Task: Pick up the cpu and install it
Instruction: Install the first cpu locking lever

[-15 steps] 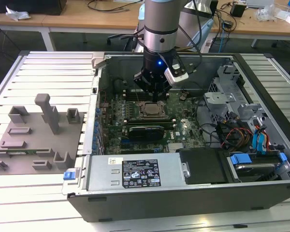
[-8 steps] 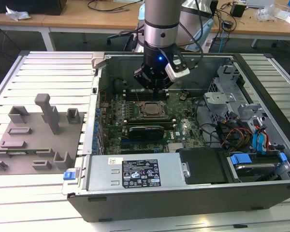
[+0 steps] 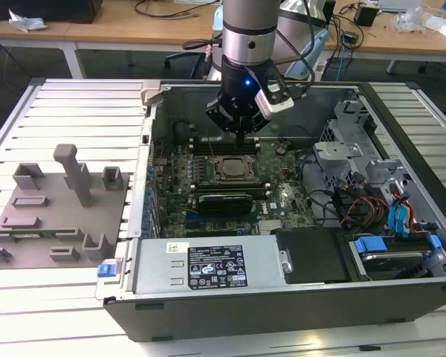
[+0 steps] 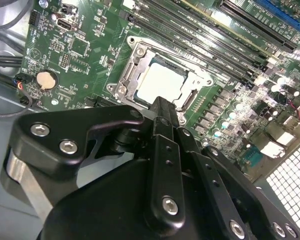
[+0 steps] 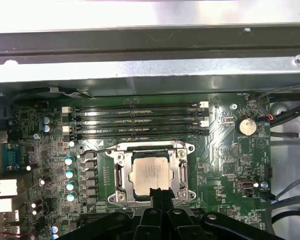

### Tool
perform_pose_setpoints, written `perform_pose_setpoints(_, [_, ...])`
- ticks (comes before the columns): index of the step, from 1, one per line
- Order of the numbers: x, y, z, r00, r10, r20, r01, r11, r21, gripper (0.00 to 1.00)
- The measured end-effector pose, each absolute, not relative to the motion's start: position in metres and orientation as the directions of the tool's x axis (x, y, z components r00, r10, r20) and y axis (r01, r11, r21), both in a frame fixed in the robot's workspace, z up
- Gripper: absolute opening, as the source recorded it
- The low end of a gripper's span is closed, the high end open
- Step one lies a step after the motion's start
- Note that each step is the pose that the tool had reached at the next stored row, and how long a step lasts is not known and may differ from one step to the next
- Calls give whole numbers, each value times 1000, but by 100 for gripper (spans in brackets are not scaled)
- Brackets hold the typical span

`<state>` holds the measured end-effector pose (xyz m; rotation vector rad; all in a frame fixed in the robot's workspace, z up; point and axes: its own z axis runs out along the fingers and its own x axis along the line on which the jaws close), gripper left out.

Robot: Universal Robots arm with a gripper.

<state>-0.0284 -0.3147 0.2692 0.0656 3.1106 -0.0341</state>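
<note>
The cpu [image 5: 150,172] lies flat in the socket on the green motherboard, its pale silvery top showing in both wrist views [image 4: 162,82]. The silvery metal socket frame [image 5: 121,172] surrounds it. In the exterior view the cpu [image 3: 233,168] sits mid-board inside the open computer case. My gripper [image 3: 241,140] hangs just above the socket's far edge. Its black fingers are pressed together with nothing between them [image 5: 159,191], and their tip stands over the cpu's edge [image 4: 162,102].
Memory slots [image 5: 140,120] run beside the socket, and a coin battery [image 5: 247,126] sits nearby. A long black expansion card [image 3: 224,201] lies in front of the socket. The power supply [image 3: 208,264], a drive cage with cables [image 3: 372,201] and a grey fixture [image 3: 59,201] surround the work area.
</note>
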Motion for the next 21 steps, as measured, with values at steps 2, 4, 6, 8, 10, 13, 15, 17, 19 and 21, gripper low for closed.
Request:
perform_pose_setpoints(2, [-28,-315,269,-999,42,-31,43,999,-21,11])
perform_pose_setpoints(4, [-28,-315,269,-999,42,-31,42,999,-21,11])
perform_pose_setpoints(6, [-29,-315,269,-999,42,-30,43,999,-22,11])
perform_pose_setpoints(8, [-30,-315,269,-999,42,-30,43,999,-21,11])
perform_pose_setpoints(10, [-33,-315,269,-999,42,-30,42,999,-21,11])
perform_pose_setpoints(13, [-36,-315,269,-999,42,-31,42,999,-21,11])
perform_pose_setpoints(15, [-37,-314,269,-999,42,-31,43,999,-21,11])
perform_pose_setpoints(17, [-38,-314,269,-999,42,-31,43,999,-22,11])
perform_pose_setpoints(19, [-39,-314,269,-999,42,-31,43,999,-21,11])
perform_pose_setpoints(21, [-41,-314,269,-999,42,-31,43,999,-21,11])
